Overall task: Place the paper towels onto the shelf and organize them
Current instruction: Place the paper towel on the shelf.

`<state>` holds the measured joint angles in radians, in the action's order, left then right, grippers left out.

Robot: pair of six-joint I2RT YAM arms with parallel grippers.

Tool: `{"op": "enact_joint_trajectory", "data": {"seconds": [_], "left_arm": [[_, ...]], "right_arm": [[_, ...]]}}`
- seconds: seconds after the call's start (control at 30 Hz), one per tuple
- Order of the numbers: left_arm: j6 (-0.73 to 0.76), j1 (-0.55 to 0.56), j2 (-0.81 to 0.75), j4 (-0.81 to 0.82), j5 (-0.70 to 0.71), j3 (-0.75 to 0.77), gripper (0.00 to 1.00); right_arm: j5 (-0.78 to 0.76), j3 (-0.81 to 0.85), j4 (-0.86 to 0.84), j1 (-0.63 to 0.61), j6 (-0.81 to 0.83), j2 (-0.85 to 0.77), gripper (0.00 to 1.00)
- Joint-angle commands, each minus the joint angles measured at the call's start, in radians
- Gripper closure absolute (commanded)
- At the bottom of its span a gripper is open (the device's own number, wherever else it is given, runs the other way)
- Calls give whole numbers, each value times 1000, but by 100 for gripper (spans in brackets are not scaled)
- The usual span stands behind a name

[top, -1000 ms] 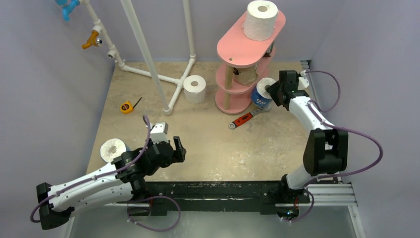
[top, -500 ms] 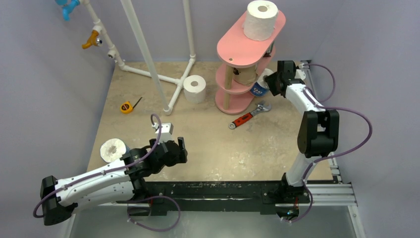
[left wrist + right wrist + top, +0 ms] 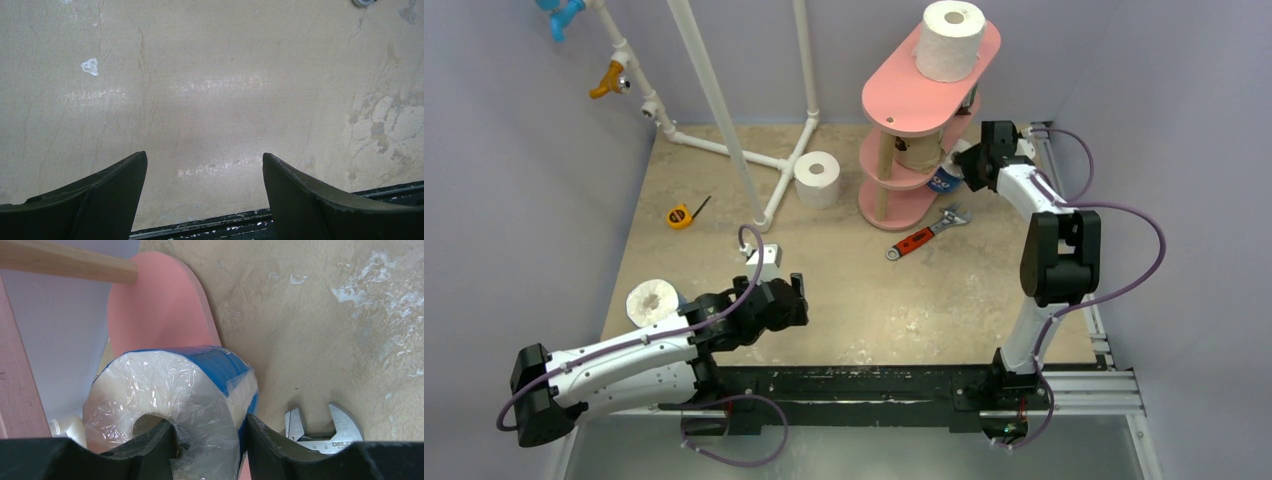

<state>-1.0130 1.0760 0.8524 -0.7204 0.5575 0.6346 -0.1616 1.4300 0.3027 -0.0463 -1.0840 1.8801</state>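
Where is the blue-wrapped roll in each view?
Top external: blue-wrapped roll right of centre, at the shelf's right side, in the right tool.
Left wrist: not in it.
Right wrist: lower left, between the tool's fingers.
Shared landmark: the wrench, just below the roll in both.

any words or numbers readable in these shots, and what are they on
"10": on the head of the wrench, in the right wrist view.
"DEL": beside it on the same head; the rest is cut off and the reading is uncertain.
Dark print on the blue band of the blue-wrapped roll: too blurred to read.
Tape measure: too small to tell.
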Motion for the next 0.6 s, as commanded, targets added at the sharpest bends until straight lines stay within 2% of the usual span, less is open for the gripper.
{"op": "enact_joint_trajectory", "data": {"seconds": [0.0, 0.17, 0.3, 0.57], "left_arm": [[-12, 2, 4, 25, 21, 43, 15], [-17, 2, 14, 29, 17, 44, 15], [-16, 2, 14, 32, 16, 45, 15], [-13, 2, 13, 30, 13, 43, 15]], "right_arm": [[13, 72, -72, 0, -16, -15, 57], [43, 93, -68, -4, 6, -6, 51], [58, 101, -60, -9, 18, -5, 42], [65, 83, -56, -9, 22, -18, 39]]}}
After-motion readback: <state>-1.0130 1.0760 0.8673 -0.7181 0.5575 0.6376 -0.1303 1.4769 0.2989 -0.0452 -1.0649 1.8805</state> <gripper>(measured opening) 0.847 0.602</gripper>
